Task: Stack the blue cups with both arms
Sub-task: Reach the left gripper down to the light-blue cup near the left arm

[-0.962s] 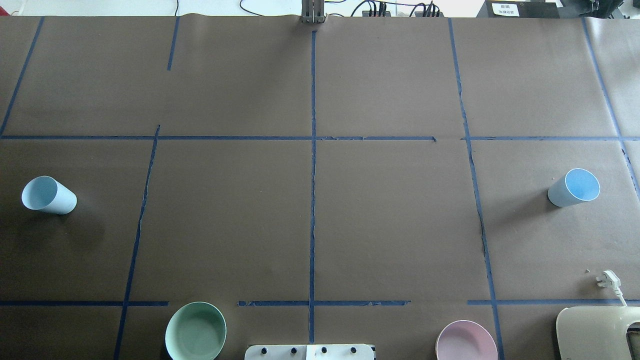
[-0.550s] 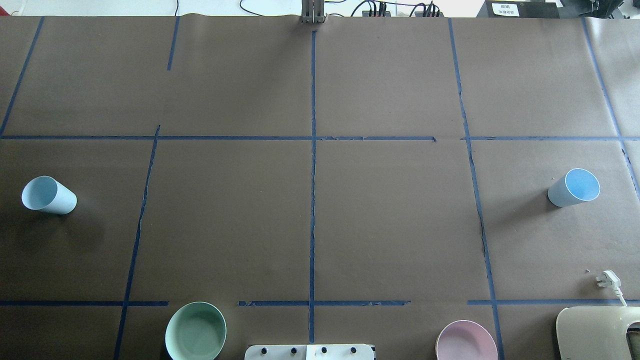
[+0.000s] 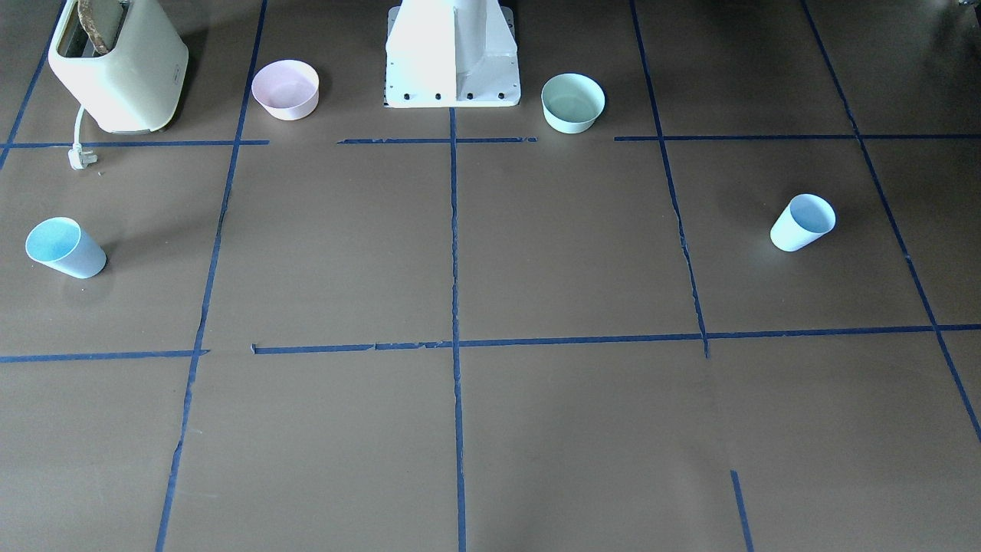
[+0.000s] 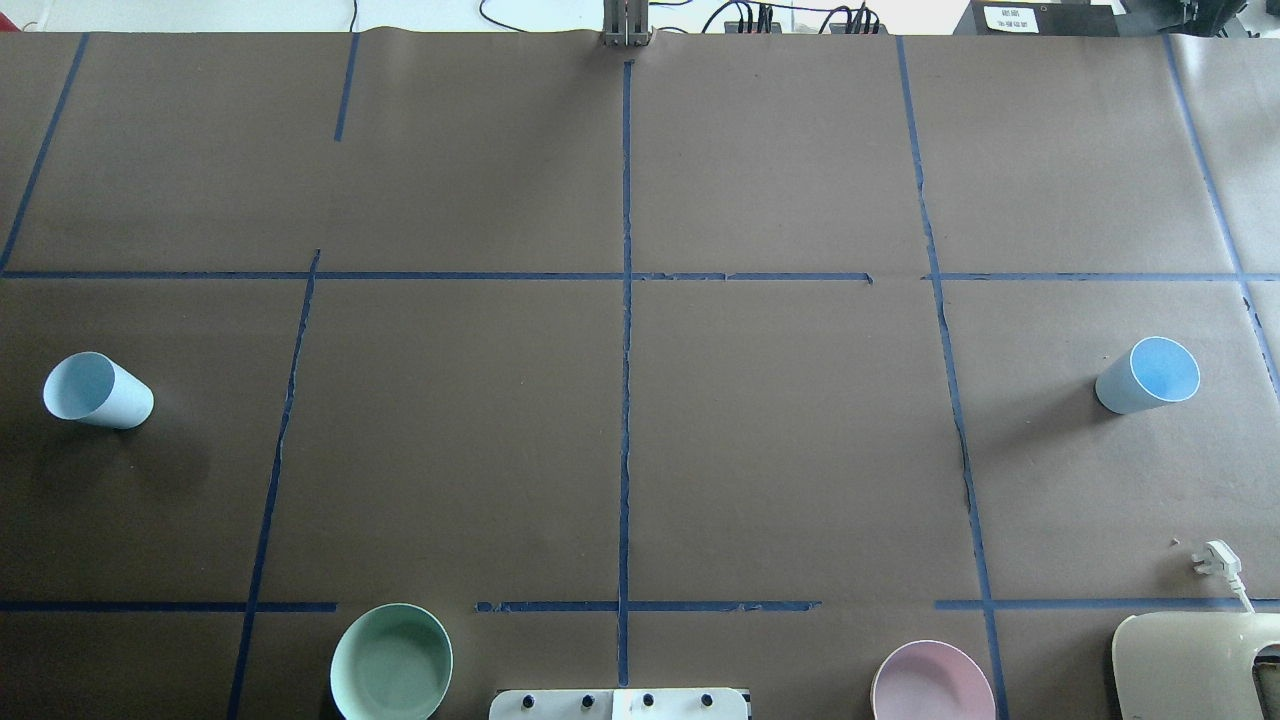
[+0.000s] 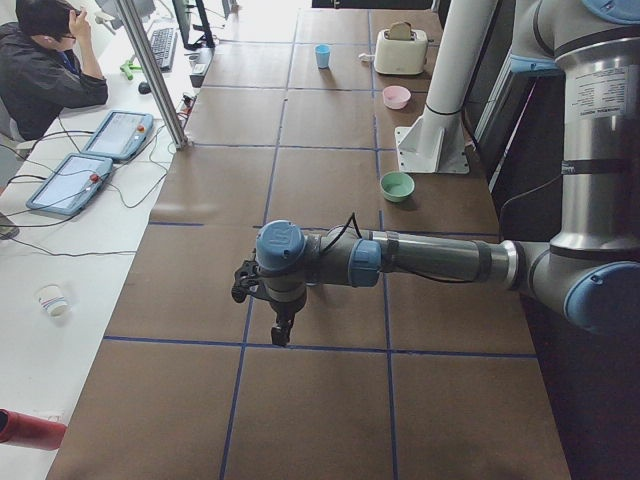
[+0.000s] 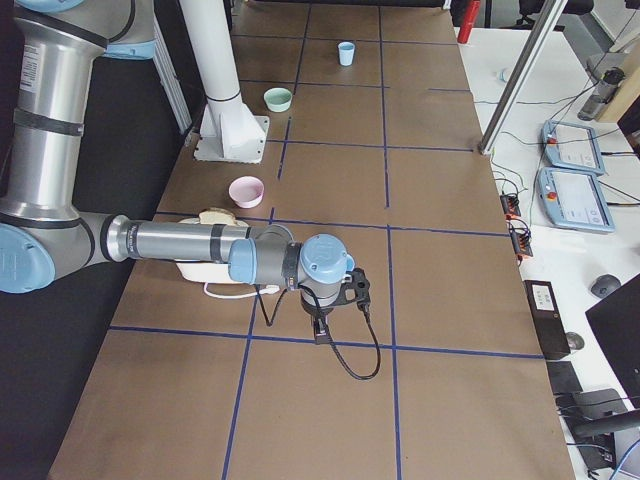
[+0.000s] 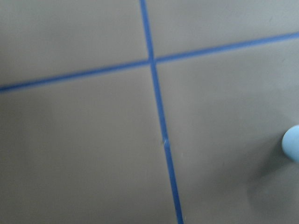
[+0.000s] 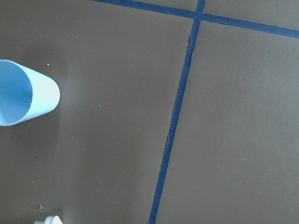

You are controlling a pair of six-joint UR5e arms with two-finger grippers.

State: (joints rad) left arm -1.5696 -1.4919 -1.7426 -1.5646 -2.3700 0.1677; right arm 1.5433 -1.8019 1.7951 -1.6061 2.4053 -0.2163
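Blue cups (image 4: 98, 391) (image 4: 1147, 375) stand upright, well apart on the table (image 4: 780, 450).

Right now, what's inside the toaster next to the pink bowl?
A brown slice, probably toast, sticks up out of the toaster's slot. Its lower part is hidden inside the casing, so I cannot see how far down it goes.

- Pale-blue tapered plastic cup on the robot's left (image 4: 97, 392): pale blue inside.
- Pale-blue tapered plastic cup on the robot's right (image 4: 1147, 375): brighter blue inside.
- Round mint-green bowl (image 4: 391, 662) and round pink bowl (image 4: 932, 683): plain.
- Brown paper table cover (image 4: 780, 450): carried a grid of dark-blue tape lines (image 4: 626, 400).
- Grey tubular left arm (image 5: 430, 258) and grey tubular right arm (image 6: 170, 240): had light-blue joint caps (image 5: 281, 240).
- Boxy toaster (image 3: 119, 65): cream.
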